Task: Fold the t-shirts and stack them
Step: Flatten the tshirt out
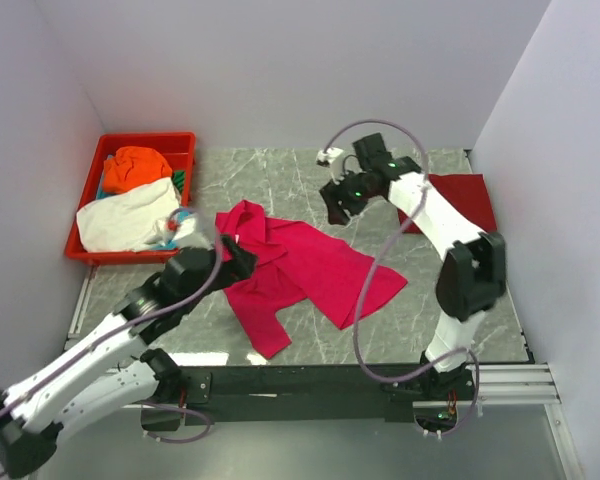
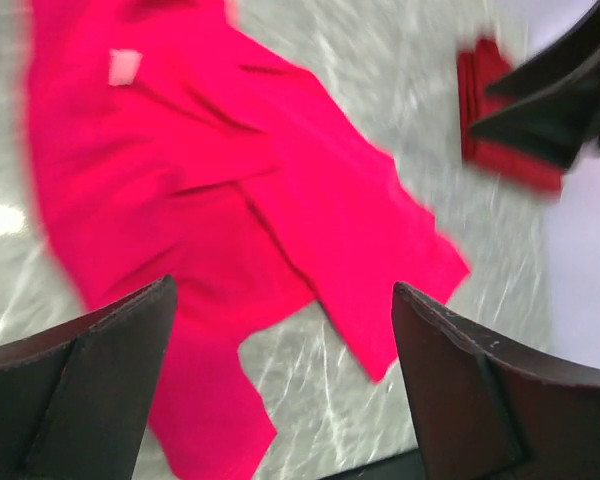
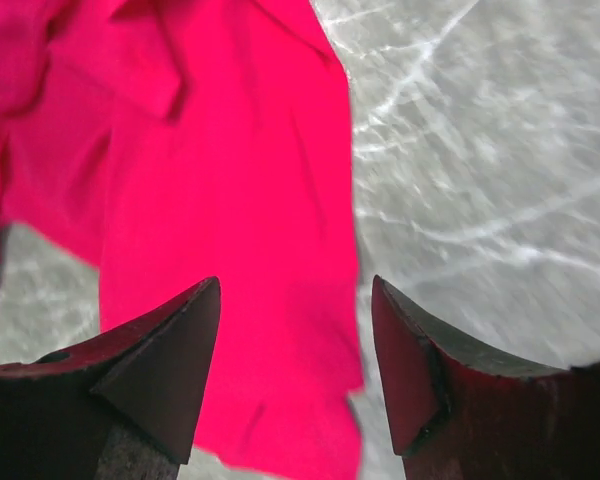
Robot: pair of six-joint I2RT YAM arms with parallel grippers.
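- Top view: pink shirt crumpled and partly doubled over, middle of table, one sleeve toward the near edge. Dark red shirt folded flat at far right. Orange shirt and white shirt heaped in tray at far left.
- Same view: left gripper at the pink shirt's left edge, right gripper just off its far edge.
- Left wrist view: left gripper spread wide, nothing between the jaws. Pink shirt below, blurred.
- Right wrist view: right gripper parted and empty, above the pink shirt's edge beside bare table.
- Step in hand, by judgement: spreading the pink shirt flat before folding. Best done by pinching two opposite shoulders or hem corners, single layer only, then drawing apart evenly until the doubled cloth opens. Worth keeping well apart from the dark red shirt.
- Writing: pale tag near the collar, nothing legible. No brand visible.
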